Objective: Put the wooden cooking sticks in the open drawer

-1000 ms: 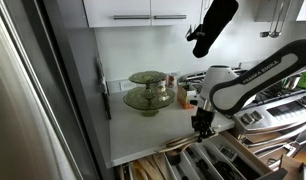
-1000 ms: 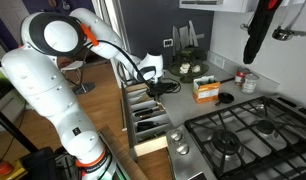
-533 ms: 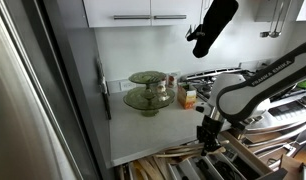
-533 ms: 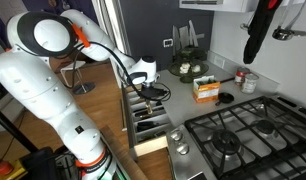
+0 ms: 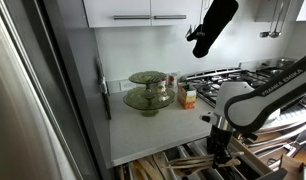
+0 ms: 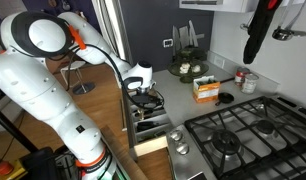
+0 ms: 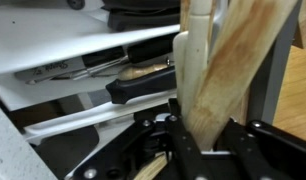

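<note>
Wooden cooking sticks point(image 7: 221, 70): pale tan bunch filling the right side of the wrist view, running from the claw up to the top edge. At least two flat pieces sit side by side, grain showing.
Claw point(image 7: 208, 138): pinched tight on the wooden cooking sticks, with dark fingers point(image 7: 251, 142) either side of the bunch at the bottom of the wrist view.
Claw position: in both exterior views the claw point(image 5: 221, 152) point(image 6: 139, 92) hangs low, right over the open drawer, pointing down.
Sticks vs drawer: they're over the compartments for sure, but honestly can't tell if the tips touch anything inside.
Open drawer point(image 5: 178, 158): pulled out below the tabletop edge and split lengthwise by white dividers point(image 7: 83, 115). In an exterior view, tan utensils lie in the compartments nearer the left of the picture and dark ones further right. Its front edge point(image 6: 151, 148) shows in an exterior view too.
Dark-handled utensil point(image 7: 143, 88): lying flat in a compartment between two dividers, just behind the sticks in the wrist view.
Tabletop point(image 5: 153, 125): white, and bare near the drawer edge.
Green tiered dish point(image 5: 148, 90): upright at the back of the tabletop, near the wall.
Carton point(image 5: 187, 97) point(image 6: 204, 90): small, orange and white, just beside the dish and well apart from the claw.
Stove point(image 6: 243, 135): gas burners, off to the side of the drawer.
Arm point(image 6: 53, 60): big white links bending down over the drawer.
</note>
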Action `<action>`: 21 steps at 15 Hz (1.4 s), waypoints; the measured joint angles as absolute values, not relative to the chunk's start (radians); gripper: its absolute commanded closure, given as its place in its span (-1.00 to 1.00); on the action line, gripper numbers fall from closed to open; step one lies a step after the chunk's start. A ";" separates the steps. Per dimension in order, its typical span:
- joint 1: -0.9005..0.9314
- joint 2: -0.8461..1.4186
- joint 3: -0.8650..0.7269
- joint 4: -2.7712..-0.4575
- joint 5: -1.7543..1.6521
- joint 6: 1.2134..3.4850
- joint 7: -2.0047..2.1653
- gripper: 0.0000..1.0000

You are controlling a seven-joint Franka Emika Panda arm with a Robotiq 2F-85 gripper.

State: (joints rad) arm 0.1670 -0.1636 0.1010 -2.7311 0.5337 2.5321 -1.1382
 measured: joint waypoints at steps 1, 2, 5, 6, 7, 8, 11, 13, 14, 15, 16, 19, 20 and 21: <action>0.167 -0.163 0.099 -2.731 0.517 2.512 -1.106 0.87; 0.163 -0.162 0.098 -2.729 0.483 2.484 -1.048 0.87; 0.157 -0.161 0.097 -2.714 0.398 2.402 -0.872 0.87; 0.157 -0.160 0.097 -2.703 0.387 2.371 -0.824 0.87; 0.158 -0.158 0.097 -2.690 0.381 2.340 -0.780 0.87; 0.158 -0.156 0.097 -2.676 0.380 2.313 -0.737 0.87; 0.158 -0.141 0.097 -2.632 0.383 2.269 -0.603 0.49; 0.157 -0.127 0.095 -2.611 0.383 2.269 -0.556 0.49; 0.157 -0.122 0.094 -2.604 0.383 2.269 -0.548 0.49; 0.157 -0.120 0.094 -2.602 0.383 2.269 -0.545 0.49; 0.157 -0.117 0.093 -2.601 0.383 2.269 -0.543 0.49; 0.157 -0.113 0.093 -2.599 0.383 2.269 -0.538 0.87; 0.157 -0.113 0.093 -2.599 0.383 2.269 -0.538 0.87; 0.157 -0.111 0.093 -2.599 0.382 2.269 -0.537 0.87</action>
State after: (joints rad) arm 0.1575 -0.1113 0.0932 -2.5986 0.3819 2.2692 -0.5368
